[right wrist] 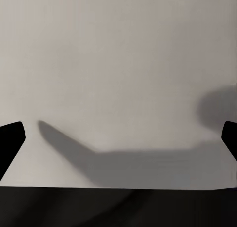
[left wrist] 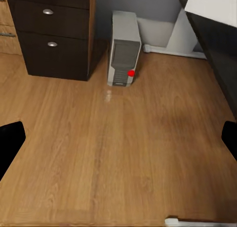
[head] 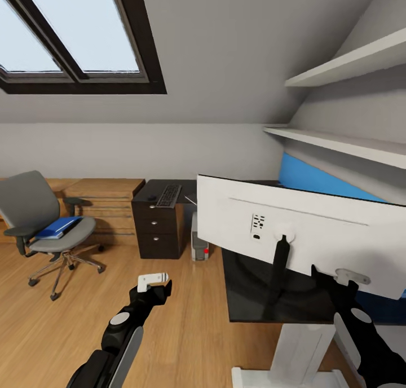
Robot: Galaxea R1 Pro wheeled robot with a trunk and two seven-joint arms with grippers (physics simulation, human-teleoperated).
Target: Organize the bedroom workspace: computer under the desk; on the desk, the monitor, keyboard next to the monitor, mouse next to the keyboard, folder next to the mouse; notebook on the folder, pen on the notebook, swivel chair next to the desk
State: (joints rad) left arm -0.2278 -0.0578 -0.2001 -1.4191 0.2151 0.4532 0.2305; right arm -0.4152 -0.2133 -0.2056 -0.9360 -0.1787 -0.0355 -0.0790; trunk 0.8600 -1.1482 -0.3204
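The white back of the monitor [head: 304, 236] faces me; it stands on the black desk [head: 248, 303] at the right. My right gripper [head: 334, 283] is open just in front of the monitor's lower edge, and the wrist view has the panel [right wrist: 118, 64] close between the spread fingers [right wrist: 10, 138]. My left gripper [head: 153, 289] hangs open and empty over the wood floor. A grey computer tower [head: 198, 244] [left wrist: 123, 49] stands on the floor by the desk leg. The keyboard [head: 168, 195] lies on the dark drawer unit [head: 158, 230]. A blue folder [head: 58, 227] rests on the grey swivel chair [head: 34, 207] at the left.
Wooden low cabinets [head: 107, 207] line the back wall behind the chair. Two white shelves [head: 344, 145] jut out above the desk on the right. The desk's white foot [head: 293, 354] stands close to my right arm. A skylight is at the upper left.
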